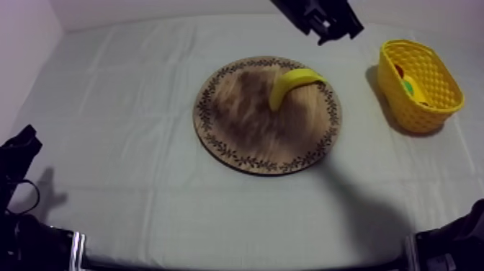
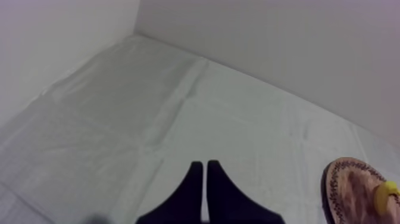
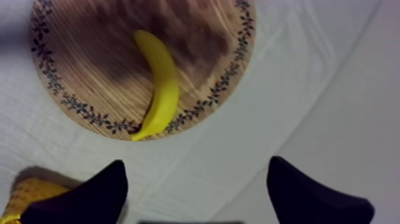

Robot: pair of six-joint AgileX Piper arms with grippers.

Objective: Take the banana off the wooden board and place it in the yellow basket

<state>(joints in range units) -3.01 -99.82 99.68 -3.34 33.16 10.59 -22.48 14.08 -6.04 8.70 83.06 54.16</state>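
On the grey-white cloth (image 1: 130, 108), the banana (image 1: 292, 83) is lying on the wooden board (image 1: 245, 137), at its rim nearest the yellow basket (image 1: 425, 108). We are holding our right gripper (image 3: 196, 173) wide apart near the board, while our left gripper (image 2: 205, 170) is resting with its fingers pressed together.

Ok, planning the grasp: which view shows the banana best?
The right wrist view: the banana lies whole and near, its tip at the rim of the wooden board. The top view shows it whole but farther off; the left wrist view, one end.

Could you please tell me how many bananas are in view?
1: a curved yellow toy banana lies on the round wooden board, near its rim. Contents of the yellow basket are partly hidden.
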